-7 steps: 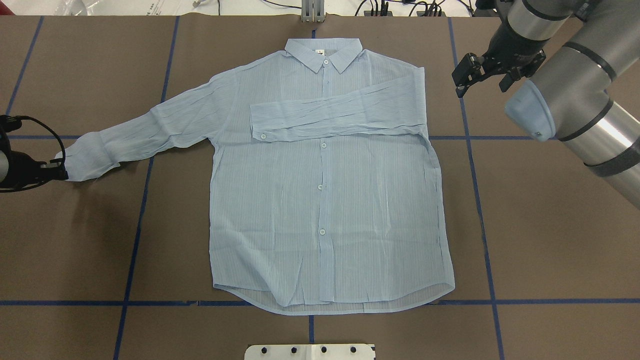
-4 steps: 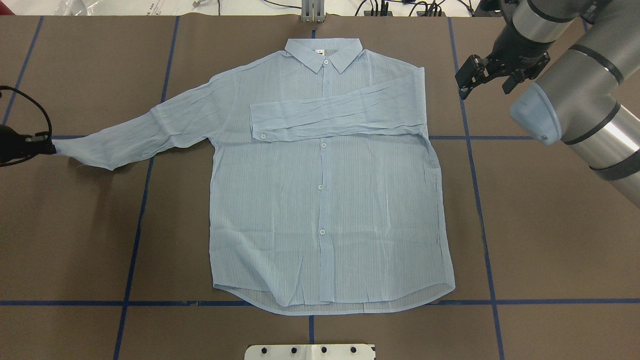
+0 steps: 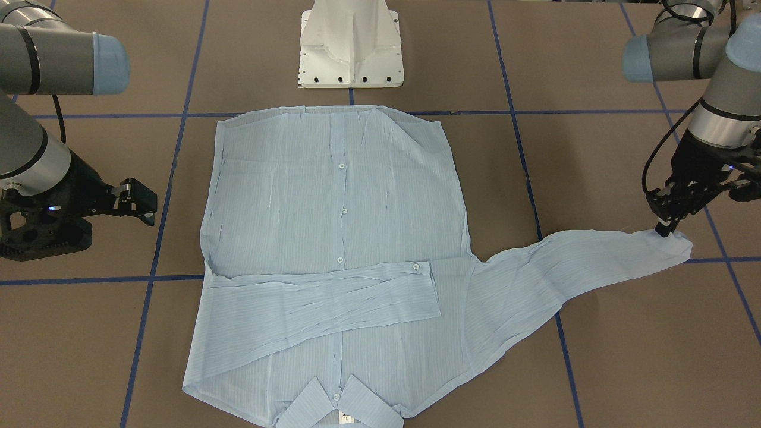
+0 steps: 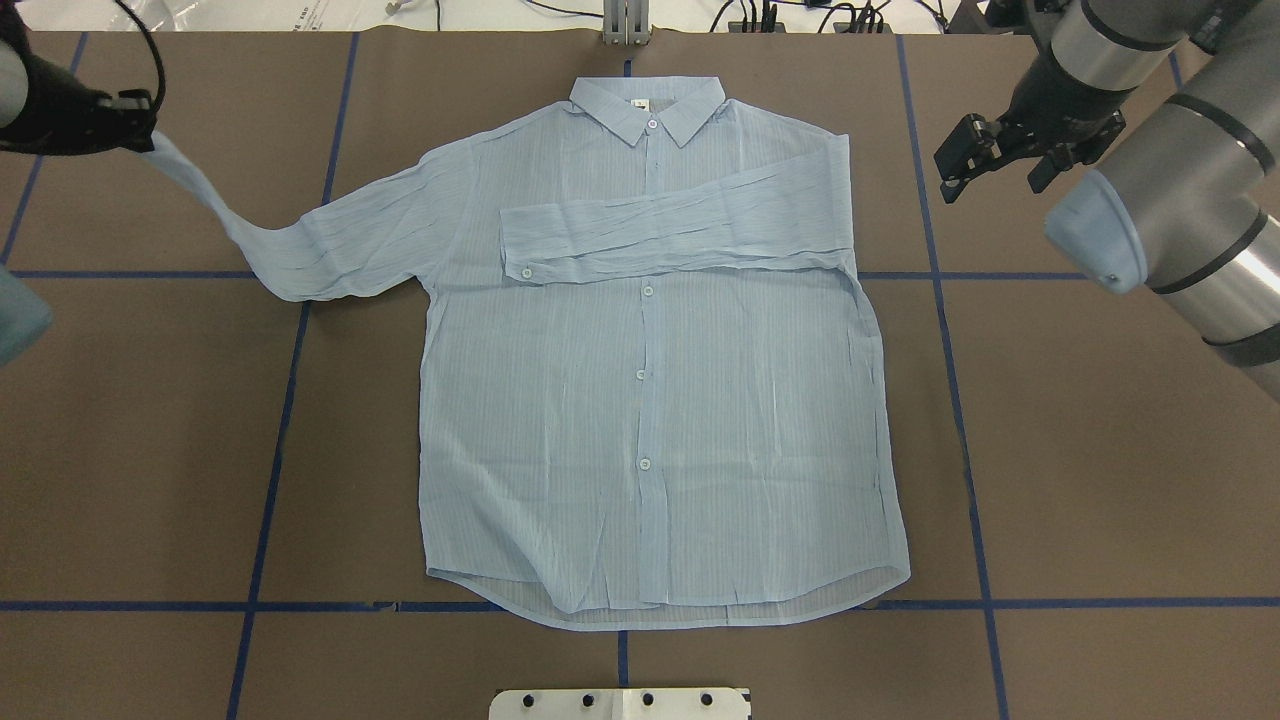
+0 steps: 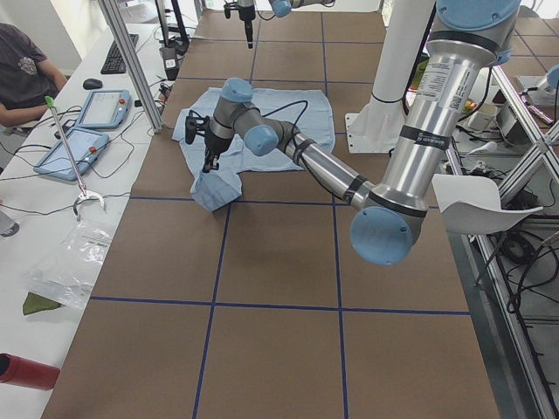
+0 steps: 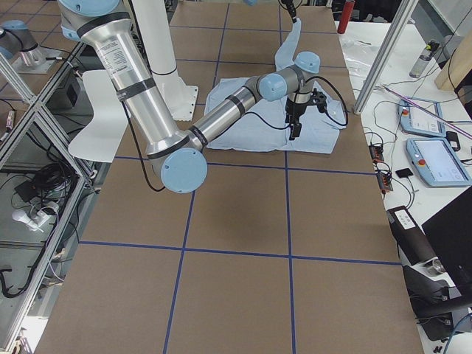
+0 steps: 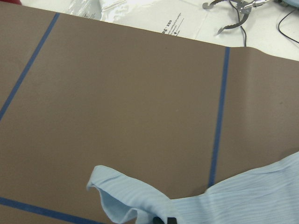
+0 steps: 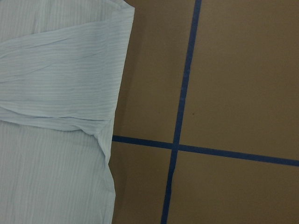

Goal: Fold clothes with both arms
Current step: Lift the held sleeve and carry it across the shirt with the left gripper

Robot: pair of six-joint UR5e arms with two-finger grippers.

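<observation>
The pinstriped shirt (image 4: 650, 400) lies flat at the centre of the desk (image 4: 1100, 450). One sleeve (image 4: 670, 235) is folded across the chest. In the overhead view, the left end effector (image 3: 664, 229) pinches the other cuff (image 3: 675, 244), raised at 10 o'clock, and the right end effector (image 4: 992, 178) hangs spread and empty at 2 o'clock. Second sleeve and body folds remain.

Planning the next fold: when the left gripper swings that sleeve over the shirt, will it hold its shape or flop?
Probably flops: the sleeve droops from the left gripper to the table. Likely light, since a pinch at the cuff lifts it. It may crease, like the folded sleeve.
</observation>
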